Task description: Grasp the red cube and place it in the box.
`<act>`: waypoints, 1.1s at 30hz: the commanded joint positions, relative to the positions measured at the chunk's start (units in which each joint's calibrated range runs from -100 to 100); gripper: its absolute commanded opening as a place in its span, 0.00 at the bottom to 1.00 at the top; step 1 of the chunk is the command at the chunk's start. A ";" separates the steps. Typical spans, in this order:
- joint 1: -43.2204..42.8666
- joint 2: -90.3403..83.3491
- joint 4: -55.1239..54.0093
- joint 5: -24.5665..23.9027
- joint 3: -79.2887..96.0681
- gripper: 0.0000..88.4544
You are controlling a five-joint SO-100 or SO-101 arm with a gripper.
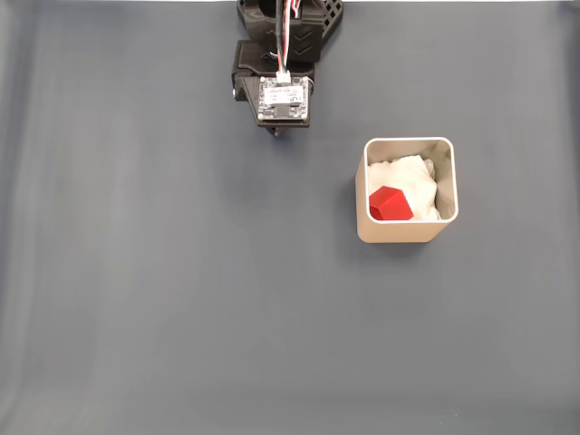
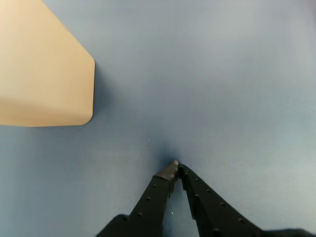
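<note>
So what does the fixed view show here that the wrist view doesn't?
The fixed view alone gives the red cube lying on white padding inside the box, plus the arm's base at the top edge. The wrist view alone gives the pincer close up, its tips touching with nothing between them, above bare surface. Both share the box, seen as a beige outer wall in the wrist view, and the grey-blue table.

black arm point(image 1: 288, 36) | white circuit board | red-white wires | black perforated pincer point(image 2: 177, 168)

The worktop point(image 1: 136, 272) looks matt and smooth; inside the smooth beige box point(image 1: 403, 232), soft white padding point(image 1: 412, 177) cushions a plain red cube point(image 1: 390, 205).
</note>
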 commanded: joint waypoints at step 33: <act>-4.13 -6.60 14.87 -1.56 3.73 0.02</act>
